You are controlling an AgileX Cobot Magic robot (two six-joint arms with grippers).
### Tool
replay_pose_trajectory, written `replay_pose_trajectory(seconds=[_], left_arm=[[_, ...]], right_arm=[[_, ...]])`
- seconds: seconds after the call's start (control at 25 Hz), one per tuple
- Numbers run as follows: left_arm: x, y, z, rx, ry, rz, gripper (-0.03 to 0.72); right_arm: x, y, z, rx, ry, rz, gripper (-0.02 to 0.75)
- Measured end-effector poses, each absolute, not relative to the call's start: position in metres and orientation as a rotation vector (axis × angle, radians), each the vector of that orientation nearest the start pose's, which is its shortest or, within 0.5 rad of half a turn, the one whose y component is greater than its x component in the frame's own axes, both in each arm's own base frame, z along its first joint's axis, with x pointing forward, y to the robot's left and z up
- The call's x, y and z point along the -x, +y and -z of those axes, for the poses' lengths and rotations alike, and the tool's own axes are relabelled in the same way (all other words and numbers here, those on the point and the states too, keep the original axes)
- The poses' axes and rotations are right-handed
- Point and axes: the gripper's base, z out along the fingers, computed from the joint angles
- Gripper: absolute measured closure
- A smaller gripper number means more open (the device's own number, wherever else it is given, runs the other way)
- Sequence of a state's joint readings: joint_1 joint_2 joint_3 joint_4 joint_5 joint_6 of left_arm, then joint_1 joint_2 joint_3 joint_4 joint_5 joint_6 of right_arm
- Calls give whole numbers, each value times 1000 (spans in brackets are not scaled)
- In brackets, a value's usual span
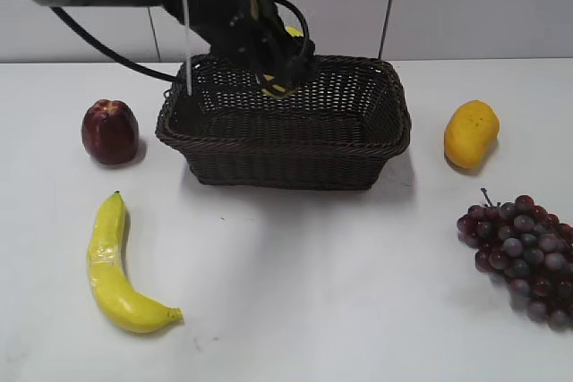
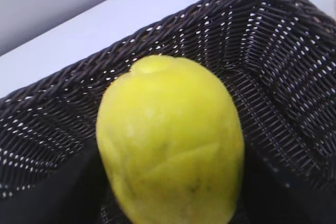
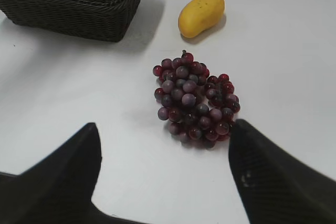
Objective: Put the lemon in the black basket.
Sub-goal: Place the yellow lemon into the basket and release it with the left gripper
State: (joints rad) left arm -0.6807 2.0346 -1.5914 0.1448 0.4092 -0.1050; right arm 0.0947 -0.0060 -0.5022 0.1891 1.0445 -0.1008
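The black basket (image 1: pixel 286 145) stands at the middle back of the white table. My left gripper (image 1: pixel 279 76) reaches from the upper left over the basket's back part and is shut on the lemon (image 1: pixel 279 87), mostly hidden by the fingers there. In the left wrist view the bright yellow lemon (image 2: pixel 170 140) fills the middle between the dark fingers, with the basket's woven inside (image 2: pixel 273 77) below it. My right gripper (image 3: pixel 163 150) is open and empty, above the table near the grapes; it does not show in the exterior view.
A red apple (image 1: pixel 109 131) lies left of the basket. A banana (image 1: pixel 116 266) lies front left. An orange-yellow mango (image 1: pixel 471 133) lies right of the basket, and dark red grapes (image 1: pixel 524 252) front right. The grapes (image 3: pixel 194 98) and mango (image 3: pixel 201 14) also show in the right wrist view.
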Motion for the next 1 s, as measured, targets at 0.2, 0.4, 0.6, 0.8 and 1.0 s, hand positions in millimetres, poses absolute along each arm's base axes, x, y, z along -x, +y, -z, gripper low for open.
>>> replay_pose_trajectory(seconds=[0.2,0.4,0.6,0.8,1.0], left_arm=[[-385,-305,-204,-793,2224,253,140],[-393,-306,-175,-803,2270,234,140],[-395,-306,-152,-808,2321,221,140],[-395,-307,-145,-791,2346,238,97],[-398,-307,-155,-779,2351,236,4]], right_arm=[[8,14,-280,204,2002,-221,167],[8,14,-280,204,2002,-221,167],[8,14,-280,204,2002,-221,167],[8,14,-280,204,2002,-221,167],[8,14,-280,204,2002,-221,167]])
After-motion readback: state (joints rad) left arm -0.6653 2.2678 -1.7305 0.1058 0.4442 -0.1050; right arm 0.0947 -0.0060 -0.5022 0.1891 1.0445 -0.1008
